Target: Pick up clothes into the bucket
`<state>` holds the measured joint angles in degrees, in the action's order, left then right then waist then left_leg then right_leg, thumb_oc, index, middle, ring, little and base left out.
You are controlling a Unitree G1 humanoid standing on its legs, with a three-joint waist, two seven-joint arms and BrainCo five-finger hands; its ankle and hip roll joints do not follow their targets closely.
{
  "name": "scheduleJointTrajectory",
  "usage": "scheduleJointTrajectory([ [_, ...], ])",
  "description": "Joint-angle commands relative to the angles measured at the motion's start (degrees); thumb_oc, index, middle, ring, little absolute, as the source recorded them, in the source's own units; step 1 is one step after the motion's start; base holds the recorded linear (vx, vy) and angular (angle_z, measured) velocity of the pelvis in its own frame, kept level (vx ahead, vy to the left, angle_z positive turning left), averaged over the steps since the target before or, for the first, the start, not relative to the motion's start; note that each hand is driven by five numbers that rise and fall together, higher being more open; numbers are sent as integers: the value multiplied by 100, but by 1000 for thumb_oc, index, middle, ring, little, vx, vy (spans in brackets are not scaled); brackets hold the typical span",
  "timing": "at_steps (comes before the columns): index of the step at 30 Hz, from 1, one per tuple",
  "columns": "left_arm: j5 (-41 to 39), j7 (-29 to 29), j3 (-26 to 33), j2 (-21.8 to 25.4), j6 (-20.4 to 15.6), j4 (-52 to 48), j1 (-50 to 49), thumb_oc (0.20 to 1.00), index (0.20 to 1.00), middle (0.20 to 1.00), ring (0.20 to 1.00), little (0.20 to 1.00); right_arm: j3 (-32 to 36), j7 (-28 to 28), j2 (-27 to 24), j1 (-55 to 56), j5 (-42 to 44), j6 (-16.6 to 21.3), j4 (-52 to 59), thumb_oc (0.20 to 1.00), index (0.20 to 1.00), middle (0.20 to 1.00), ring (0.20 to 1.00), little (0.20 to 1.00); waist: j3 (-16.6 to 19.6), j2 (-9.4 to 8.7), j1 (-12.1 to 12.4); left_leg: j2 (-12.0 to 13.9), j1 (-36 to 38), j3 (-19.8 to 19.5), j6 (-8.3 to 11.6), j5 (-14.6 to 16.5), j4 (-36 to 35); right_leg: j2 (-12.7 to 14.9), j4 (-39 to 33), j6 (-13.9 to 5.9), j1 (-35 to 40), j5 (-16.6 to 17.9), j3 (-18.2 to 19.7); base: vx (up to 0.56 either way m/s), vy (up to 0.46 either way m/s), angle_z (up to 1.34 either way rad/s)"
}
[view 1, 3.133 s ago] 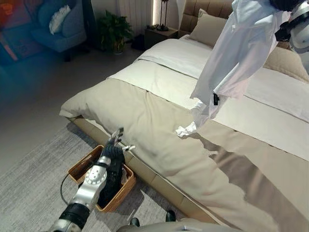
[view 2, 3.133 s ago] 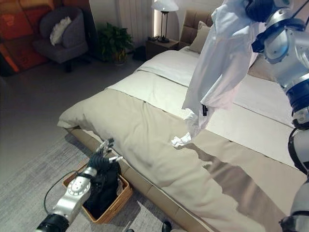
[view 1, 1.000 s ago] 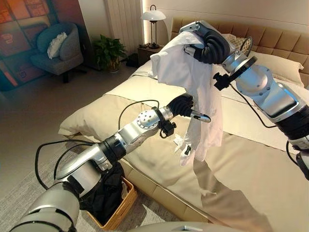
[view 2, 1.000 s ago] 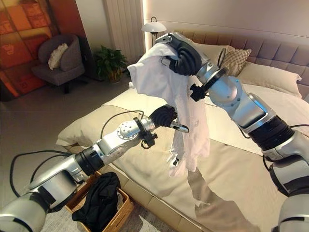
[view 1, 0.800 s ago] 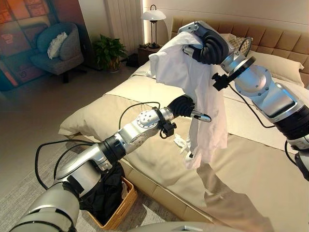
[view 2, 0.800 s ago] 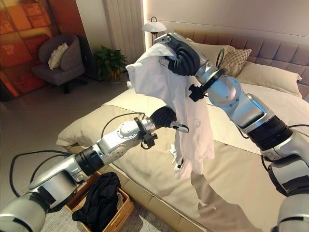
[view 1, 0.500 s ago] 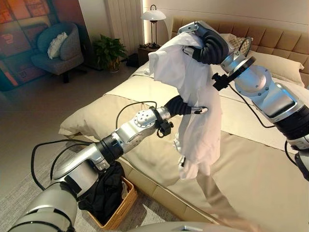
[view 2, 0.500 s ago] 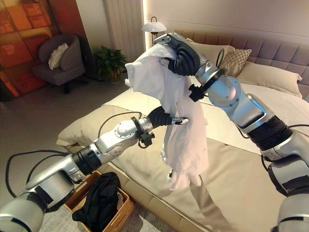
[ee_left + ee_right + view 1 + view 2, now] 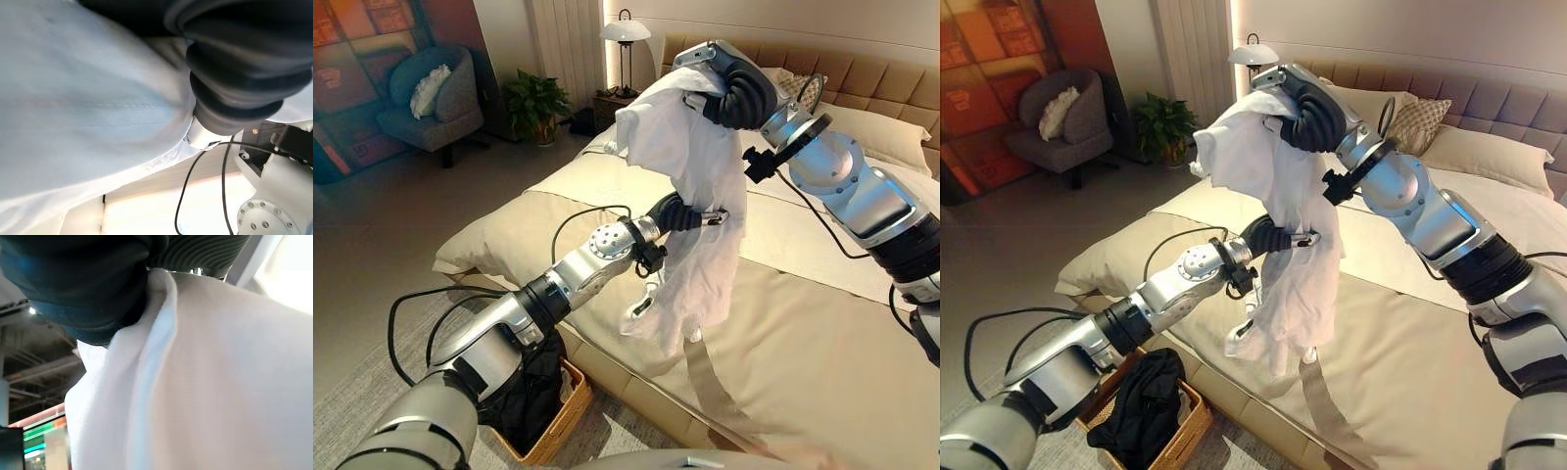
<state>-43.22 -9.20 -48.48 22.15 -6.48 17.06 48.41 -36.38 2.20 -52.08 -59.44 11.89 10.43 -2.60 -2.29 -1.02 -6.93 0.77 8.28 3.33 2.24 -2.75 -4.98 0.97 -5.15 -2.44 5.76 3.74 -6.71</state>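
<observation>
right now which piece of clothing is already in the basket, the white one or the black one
The black garment: it lies heaped in the wicker basket on the floor. The white shirt hangs from the right hand above the bed.

The white shirt [image 9: 697,186] is seen as thin, matt cloth. The basket [image 9: 555,416] is woven wicker. The bed cover [image 9: 822,343] is smooth matt fabric.

the right hand [image 9: 729,83] clutches a white shirt [image 9: 690,186] high above the bed [image 9: 803,323]. the left hand [image 9: 690,213] pinches the side of the hanging cloth, its fingers visible. a wicker basket [image 9: 556,419] with dark clothes [image 9: 524,397] sits on the floor beside the bed.
</observation>
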Motion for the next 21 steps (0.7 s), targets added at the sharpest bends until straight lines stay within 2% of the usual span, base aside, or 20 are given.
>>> scheduleJointTrajectory([
  [1, 178, 46, 179, -272, -268, 361, 205, 200, 200, 200, 200, 200, 522, 187, 152, -420, -10, 219, -43, 1000, 1000, 1000, 1000, 1000, 144, -278, 105, 3, -177, -31, -2, 493, 524, 626, 498, -591, -46, -247, -129, 0, 0, 0],
  [5, 254, 75, 246, -172, -291, 335, 200, 200, 200, 200, 200, 200, 595, 188, 61, -331, -77, 195, 6, 1000, 1000, 1000, 1000, 1000, 135, -270, 99, 2, -181, -35, -3, 499, 531, 622, 516, -590, -48, -262, -141, 0, 0, 0],
  [8, 491, 165, 427, 99, -353, 246, 188, 200, 200, 200, 200, 200, 919, 248, -107, -7, -97, 197, 128, 1000, 1000, 1000, 1000, 1000, 109, -245, 89, 2, -198, -40, -8, 509, 552, 625, 533, -591, -53, -278, -150, 0, 0, 0],
  [11, 1089, 386, 819, 732, -489, -99, 186, 200, 200, 200, 200, 200, 1801, 377, -317, 924, -227, 222, 335, 1000, 1000, 1000, 1000, 1000, 73, -202, 94, -1, -215, -55, -14, 527, 563, 627, 546, -596, -63, -292, -163, 0, 0, 0],
  [15, 1832, 605, 1446, 1593, -618, -483, 59, 200, 200, 200, 200, 200, 3490, 472, -548, 2696, -285, 206, 547, 1000, 1000, 1000, 1000, 1000, 37, -158, 34, 5, -235, -74, -21, 544, 563, 630, 552, -615, -75, -324, -208, 5, 2, 1],
  [16, 1956, 622, 1519, 1771, -640, -532, 10, 200, 200, 200, 200, 200, 3841, 453, -513, 3107, -250, 213, 570, 1000, 1000, 1000, 1000, 1000, 33, -163, 31, 6, -237, -80, -23, 549, 563, 631, 556, -618, -78, -330, -209, 16, 4, 4],
  [17, 1961, 624, 1495, 1771, -637, -546, 9, 200, 200, 200, 200, 200, 3907, 442, -500, 3183, -249, 210, 607, 1000, 1000, 1000, 1000, 1000, 41, -180, 48, 6, -236, -84, -23, 550, 564, 631, 557, -618, -76, -333, -213, 16, 5, 3],
  [18, 2247, 710, 1795, 2233, -704, -574, -76, 200, 200, 200, 200, 200, 4458, 515, -367, 3917, -137, 226, 270, 1000, 1000, 1000, 1000, 1000, 8, -145, 4, 1, -244, -81, -28, 551, 557, 633, 567, -622, -92, -338, -203, 0, 0, 0],
  [21, 2402, 724, 2235, 2900, -753, -751, -473, 200, 200, 200, 200, 200, 5126, 484, -103, 4929, -147, 187, -16, 1000, 1000, 1000, 1000, 1000, -4, -136, 9, 1, -242, -55, -26, 567, 564, 633, 572, -633, -93, -350, -189, 0, 0, 0],
])
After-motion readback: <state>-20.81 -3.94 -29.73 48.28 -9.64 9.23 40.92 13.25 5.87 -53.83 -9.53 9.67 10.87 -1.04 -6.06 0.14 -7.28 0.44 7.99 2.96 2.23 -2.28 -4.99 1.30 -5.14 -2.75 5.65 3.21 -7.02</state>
